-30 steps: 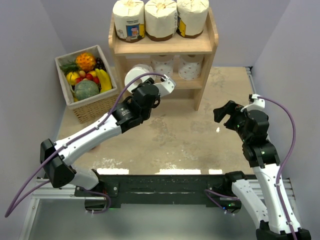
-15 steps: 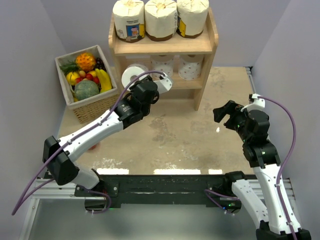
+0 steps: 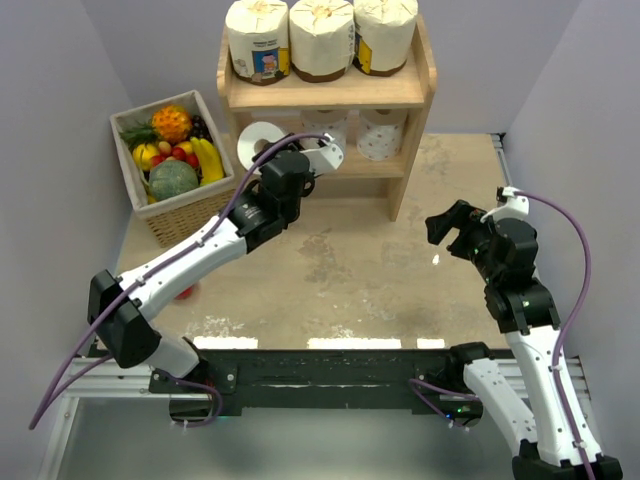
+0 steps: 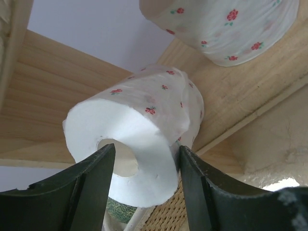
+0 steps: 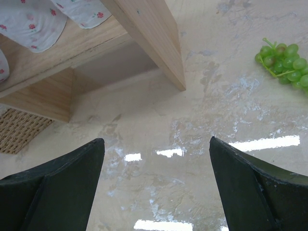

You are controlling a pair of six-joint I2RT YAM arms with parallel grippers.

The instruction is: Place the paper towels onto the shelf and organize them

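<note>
Three large cream-wrapped rolls [image 3: 322, 38] stand on the top board of the wooden shelf [image 3: 325, 95]. Two small white dotted rolls [image 3: 383, 135] sit on the lower tier, middle and right. My left gripper [image 3: 268, 157] is opening to let go of the third small roll [image 3: 262, 145] at the left opening of the lower tier. In the left wrist view this roll [image 4: 144, 120] lies sideways between my fingers [image 4: 96, 183], its core hole facing the camera, with a neighbouring roll [image 4: 221, 24] above it. My right gripper [image 3: 450, 228] is open and empty over the table, right of the shelf.
A wicker basket [image 3: 190, 215] of fruit stands left of the shelf, close to the left arm. A bunch of green grapes [image 5: 284, 62] lies on the table near the shelf's right side panel [image 5: 149, 33]. A small red thing [image 3: 186, 292] lies under the left arm.
My left arm has carried the small roll up and back, from just in front of the shelf to the left end of its lower tier. The right arm has not moved.
</note>
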